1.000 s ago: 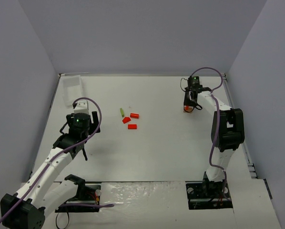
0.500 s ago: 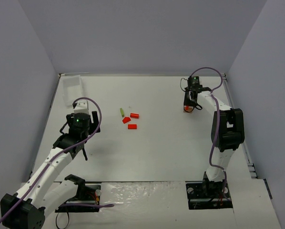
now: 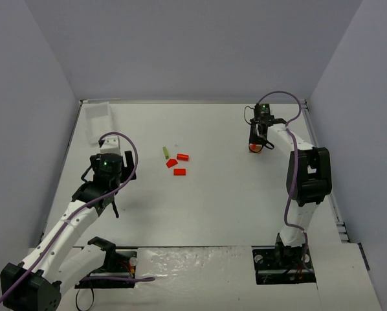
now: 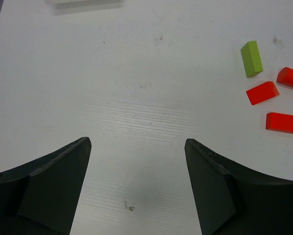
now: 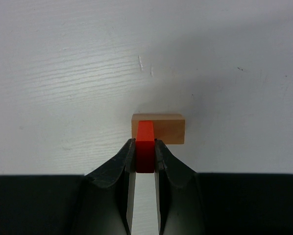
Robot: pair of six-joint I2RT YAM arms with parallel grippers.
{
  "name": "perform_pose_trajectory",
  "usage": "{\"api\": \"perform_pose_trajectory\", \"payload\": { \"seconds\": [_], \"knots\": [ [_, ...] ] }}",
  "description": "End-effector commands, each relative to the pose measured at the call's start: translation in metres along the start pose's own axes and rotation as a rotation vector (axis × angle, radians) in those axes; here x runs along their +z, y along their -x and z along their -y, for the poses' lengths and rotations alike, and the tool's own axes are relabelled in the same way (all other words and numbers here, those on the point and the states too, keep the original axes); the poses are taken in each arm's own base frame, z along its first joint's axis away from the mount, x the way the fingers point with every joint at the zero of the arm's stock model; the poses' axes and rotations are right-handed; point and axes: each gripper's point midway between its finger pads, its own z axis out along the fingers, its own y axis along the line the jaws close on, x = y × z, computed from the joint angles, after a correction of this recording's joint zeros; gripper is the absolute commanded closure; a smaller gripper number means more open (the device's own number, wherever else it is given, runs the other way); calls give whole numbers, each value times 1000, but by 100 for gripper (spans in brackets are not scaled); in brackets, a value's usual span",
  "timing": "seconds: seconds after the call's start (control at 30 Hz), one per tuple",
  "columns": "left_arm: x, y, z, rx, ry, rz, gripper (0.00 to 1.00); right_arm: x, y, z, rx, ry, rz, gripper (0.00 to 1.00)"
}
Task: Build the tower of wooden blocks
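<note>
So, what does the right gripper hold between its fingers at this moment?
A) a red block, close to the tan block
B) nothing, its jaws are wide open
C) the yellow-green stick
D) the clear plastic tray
A: in the right wrist view the right gripper is shut on a red block, which is lined up with the tan block on the table.

White table [image 4: 136, 98], grey walls [image 3: 193, 52], red block [image 5: 145, 147], tan block [image 5: 167, 128], yellow-green stick [image 4: 252, 58].
</note>
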Motion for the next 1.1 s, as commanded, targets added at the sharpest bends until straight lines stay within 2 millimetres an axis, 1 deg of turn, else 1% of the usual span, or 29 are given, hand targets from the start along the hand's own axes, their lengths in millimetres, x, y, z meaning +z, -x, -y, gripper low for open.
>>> {"api": "perform_pose_trajectory", "payload": {
  "seconds": [0.0,0.17,0.63,1.07],
  "knots": [
    [-2,25,3,-32,-14,77,25,-23,18,-1,1,-1,46,100],
    [-2,25,3,-33,-15,78,25,-24,21,-2,7,0,53,100],
    [-2,26,4,-34,-17,80,25,-19,16,-1,21,-10,37,100],
    [-3,26,3,-36,-16,85,25,-24,26,-2,31,-12,65,100]
  ]
}}
